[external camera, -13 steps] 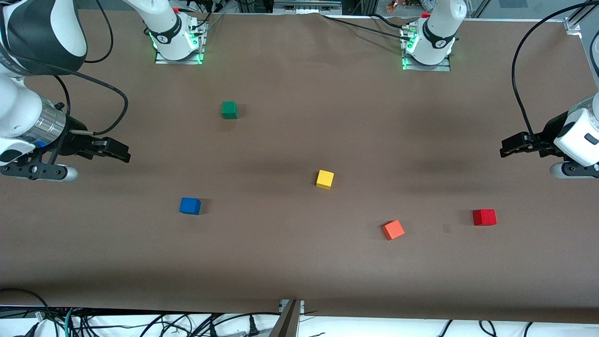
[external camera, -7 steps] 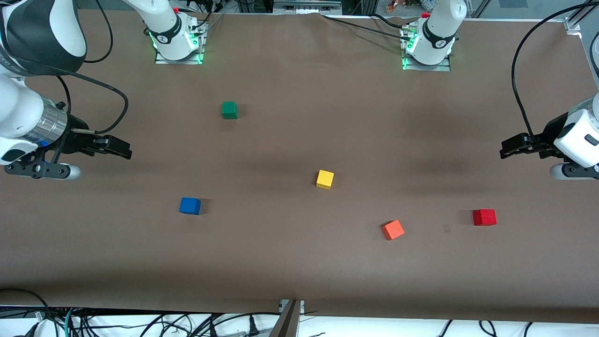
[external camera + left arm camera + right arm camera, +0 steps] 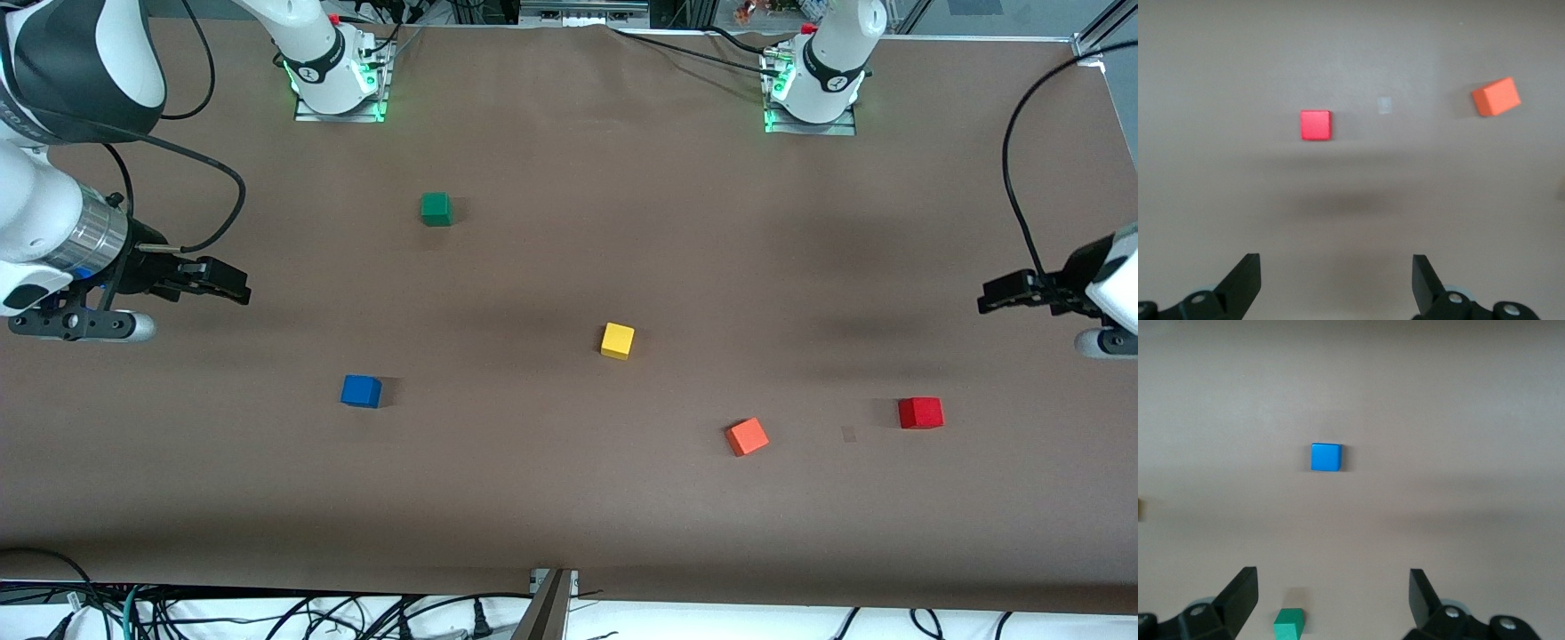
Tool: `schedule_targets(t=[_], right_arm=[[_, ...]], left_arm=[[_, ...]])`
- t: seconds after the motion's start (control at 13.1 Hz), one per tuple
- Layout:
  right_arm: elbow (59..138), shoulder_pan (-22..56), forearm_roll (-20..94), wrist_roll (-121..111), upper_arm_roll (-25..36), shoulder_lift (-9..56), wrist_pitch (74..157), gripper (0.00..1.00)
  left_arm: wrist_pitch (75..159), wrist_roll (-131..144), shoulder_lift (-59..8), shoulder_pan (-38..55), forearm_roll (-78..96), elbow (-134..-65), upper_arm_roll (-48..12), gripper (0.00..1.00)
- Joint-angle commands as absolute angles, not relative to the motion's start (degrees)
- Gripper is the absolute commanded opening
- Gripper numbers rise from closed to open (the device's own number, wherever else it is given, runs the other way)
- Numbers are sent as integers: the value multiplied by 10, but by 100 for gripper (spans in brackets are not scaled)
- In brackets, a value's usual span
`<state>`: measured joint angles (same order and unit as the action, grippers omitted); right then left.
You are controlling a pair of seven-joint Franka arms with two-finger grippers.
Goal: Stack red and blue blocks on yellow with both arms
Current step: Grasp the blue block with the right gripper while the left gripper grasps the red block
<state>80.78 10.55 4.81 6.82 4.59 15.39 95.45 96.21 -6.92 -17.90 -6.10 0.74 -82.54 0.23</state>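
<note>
My left gripper (image 3: 985, 302) hangs over the table (image 3: 569, 498) near the edge at my left arm's end, fingers (image 3: 1245, 283) spread wide, holding nothing. My right gripper (image 3: 238, 286) hangs over the edge at my right arm's end, fingers (image 3: 1238, 593) likewise spread and empty. The red block (image 3: 920, 412) rests toward my left arm's end, apart from the orange cube (image 3: 747, 436). The blue block (image 3: 361, 391) sits toward my right arm's end. The yellow cube (image 3: 617, 340) stands near the table's middle, nothing on it. The green cube (image 3: 436, 208) lies closer to the edge where my bases stand.
</note>
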Motion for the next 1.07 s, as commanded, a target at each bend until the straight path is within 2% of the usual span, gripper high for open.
schedule_targets(t=[0.0,0.23,0.46,0.69,0.99], right_arm=[[805,103,53,46,43,153,956,100],[806,105,54,42,42,177,956,100],[807,104,58,40,42,235,966,100],[814,108,67,47,40,319,1059,100],[815,127,139,75,40,400,1143,100]], left_arm=[[1013,-99,-248,-65,15,-815,0,100],[1099,-127,-310,-65,13,-844,1,100],[1241,-146,-321,-68,13,-940,2,100],[1342,-145,-333,-76,-10,-993,2,100],[1397,-144,-363,-81,-11,-994,2,100]])
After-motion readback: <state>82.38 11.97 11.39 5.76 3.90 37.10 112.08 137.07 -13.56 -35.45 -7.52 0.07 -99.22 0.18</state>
